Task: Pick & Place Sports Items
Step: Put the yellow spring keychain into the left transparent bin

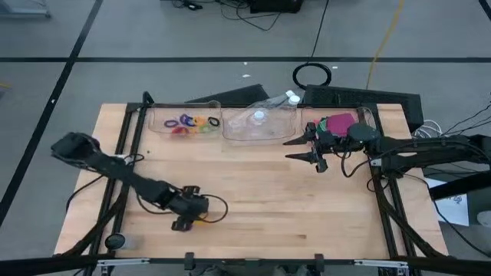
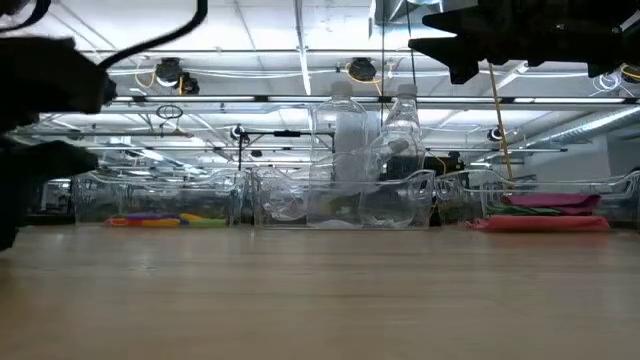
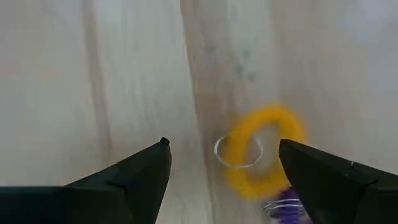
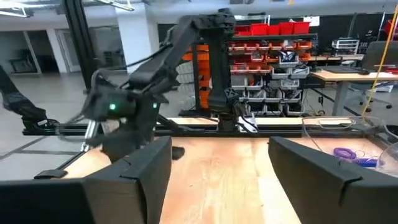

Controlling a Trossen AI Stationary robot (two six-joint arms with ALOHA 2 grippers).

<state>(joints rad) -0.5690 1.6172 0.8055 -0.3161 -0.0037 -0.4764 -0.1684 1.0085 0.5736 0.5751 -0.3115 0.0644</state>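
Note:
An orange-yellow elastic ring (image 3: 264, 149) lies flat on the wooden table, with a thin clear ring (image 3: 238, 152) and a purple piece (image 3: 286, 205) beside it. My left gripper (image 3: 222, 149) is open and points down over them near the table's front left (image 1: 184, 222); its fingers stand on either side of the ring, apart from it. More coloured rings (image 1: 192, 123) lie in the far left clear bin. Pink and green flat pieces (image 1: 337, 123) lie in the far right bin. My right gripper (image 1: 311, 147) hangs open in the air beside that bin.
Three clear bins stand in a row along the far edge; the middle bin (image 1: 261, 124) holds clear plastic bottles (image 2: 400, 150). The dark frame rails (image 1: 126, 153) run along the table's left and right sides. Bare wood lies between the two arms.

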